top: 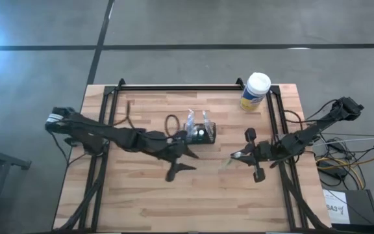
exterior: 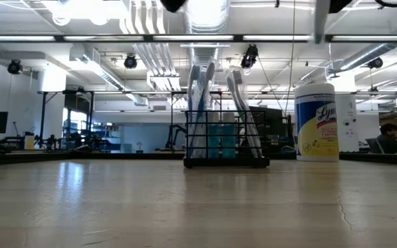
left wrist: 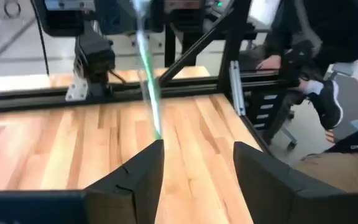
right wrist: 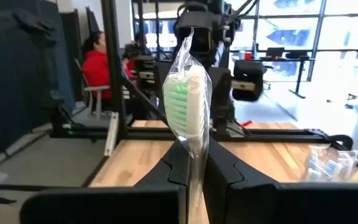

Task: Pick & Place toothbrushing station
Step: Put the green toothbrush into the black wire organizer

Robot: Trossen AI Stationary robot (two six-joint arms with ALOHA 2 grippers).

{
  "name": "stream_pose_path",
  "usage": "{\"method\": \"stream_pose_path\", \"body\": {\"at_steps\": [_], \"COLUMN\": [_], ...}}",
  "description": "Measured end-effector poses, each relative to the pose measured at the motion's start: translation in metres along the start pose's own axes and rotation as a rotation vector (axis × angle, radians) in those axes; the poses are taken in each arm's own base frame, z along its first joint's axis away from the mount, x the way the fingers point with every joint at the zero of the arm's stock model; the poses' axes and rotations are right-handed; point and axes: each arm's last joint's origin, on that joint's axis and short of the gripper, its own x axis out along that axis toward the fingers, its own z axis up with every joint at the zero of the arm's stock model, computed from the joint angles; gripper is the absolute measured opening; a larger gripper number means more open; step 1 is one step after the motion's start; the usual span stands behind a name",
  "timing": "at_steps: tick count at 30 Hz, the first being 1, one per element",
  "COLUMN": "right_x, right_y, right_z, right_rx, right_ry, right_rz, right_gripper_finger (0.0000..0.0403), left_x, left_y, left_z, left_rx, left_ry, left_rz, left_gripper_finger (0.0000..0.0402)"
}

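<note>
The small black rectangular holder with slotted, mesh-like sides (top: 202, 132) stands upright near the middle of the pale wooden plank surface (top: 141, 201), toward its far half, and the low view shows it already carrying several wrapped toothbrushes (exterior: 202, 89) that lean upright out of its top. The left gripper (top: 182, 160) hangs just beside the holder on its near side, its jaws standing apart with nothing between them in its wrist view; beyond the fingers a thin green-and-clear wrapped stick (left wrist: 148, 68) shows, blurred, and I cannot tell whether it touches anything. Those parted jaws so close to the holder suggest that the arm's part in loading it is done. The right gripper (top: 236, 156) sits well apart from the holder, toward the right side of the surface, with its jaws clamped on a green-bristled toothbrush in clear plastic wrap (right wrist: 189, 102), held by the neck so the head stands free above the fingers, probably so it can be lowered handle-first into the slots. A white-capped, yellow-labelled round canister (top: 254, 91) stands at the far right of the surface, clear of both arms. A person in a red top (right wrist: 98, 65) sits in the room beyond.
</note>
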Motion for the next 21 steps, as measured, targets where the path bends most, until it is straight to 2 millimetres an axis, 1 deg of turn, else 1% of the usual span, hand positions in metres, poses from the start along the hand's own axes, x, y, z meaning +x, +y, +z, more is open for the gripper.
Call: {"method": "stream_pose_path", "body": {"at_steps": [4, 7, 8, 10, 13, 14, 17, 19, 21], "right_x": [-0.018, -0.033, -0.037, -0.046, -0.058, -0.062, -0.074, -0.082, -0.089], "right_y": [-0.003, -0.009, -0.011, -0.015, -0.022, -0.024, -0.031, -0.035, -0.039], "right_z": [0.009, 0.016, 0.018, 0.020, 0.021, 0.021, 0.019, 0.018, 0.015], "right_rx": [0.022, 0.029, 0.032, 0.033, 0.052, 0.055, 0.059, 0.077, 0.084], "right_ry": [-0.001, -0.008, -0.014, -0.008, 0.009, 0.017, 0.014, -0.018, -0.045], "right_rz": [0.008, 0.015, 0.016, 0.018, 0.018, 0.017, 0.017, 0.018, 0.015], "right_gripper_finger": [0.0012, 0.0012, 0.0012, 0.0012, 0.0012, 0.0012, 0.0012, 0.0012, 0.0012], "left_x": [-0.034, -0.061, -0.070, -0.085, -0.105, -0.111, -0.126, -0.133, -0.139], "left_y": [-0.009, -0.010, -0.010, -0.009, -0.007, -0.006, -0.003, -0.001, 0.000], "left_z": [-0.003, -0.013, -0.019, -0.034, -0.062, -0.071, -0.101, -0.120, -0.135], "left_rx": [0.023, 0.020, 0.015, -0.014, -0.036, -0.040, -0.048, -0.061, -0.091], "left_ry": [-0.047, -0.096, -0.108, -0.137, -0.169, -0.186, -0.228, -0.250, -0.278], "left_rz": [0.037, 0.109, 0.127, 0.149, 0.145, 0.142, 0.136, 0.132, 0.126], "left_gripper_finger": [0.0170, 0.0131, 0.0115, 0.0080, 0.0022, 0.0011, 0.0009, 0.0007, 0.0004]}}
